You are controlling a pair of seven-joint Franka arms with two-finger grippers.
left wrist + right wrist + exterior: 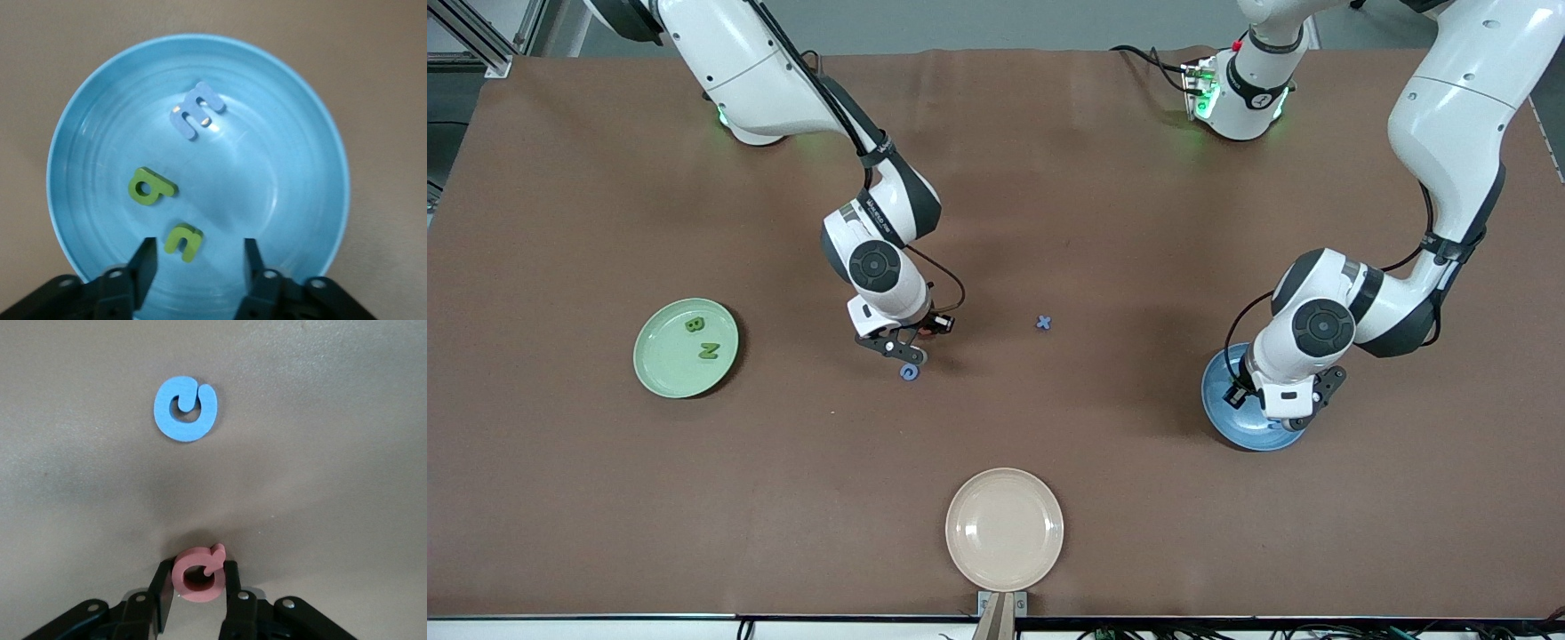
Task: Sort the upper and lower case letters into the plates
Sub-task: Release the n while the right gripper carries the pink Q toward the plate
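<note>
Right gripper [197, 597] is sitting low over the brown desk [605, 498] near its middle, its fingers [162, 590] pinching the red Q [199, 573] from both sides. In the right wrist view the Q is lying flat between the pads at desk level; whether it is resting on the surface or just clear of it cannot be told. The blue G [186, 408] is lying flat on the desk just beside that gripper, apart from the Q and not touched.

Left gripper [197, 267] is hanging over the blue plate [300, 200] toward the left arm's end of the desk. Its fingers [144, 263] are standing spread apart, holding nothing. Three letters are lying in this plate: the blue m [197, 110], the green g [150, 187] and the green u [183, 241], each apart from the others; the u is lying under the gap between the fingers.

The pale green plate [663, 373] is sitting toward the right arm's end of the desk, carrying the green B [695, 324] and green N [708, 350] side by side, not touching.

The blue x [1043, 323] is lying alone on the desk between the two arms, well apart from both plates.

A cream-beige plate [1004, 529] is sitting at the desk edge nearest the front camera, with nothing in it.
</note>
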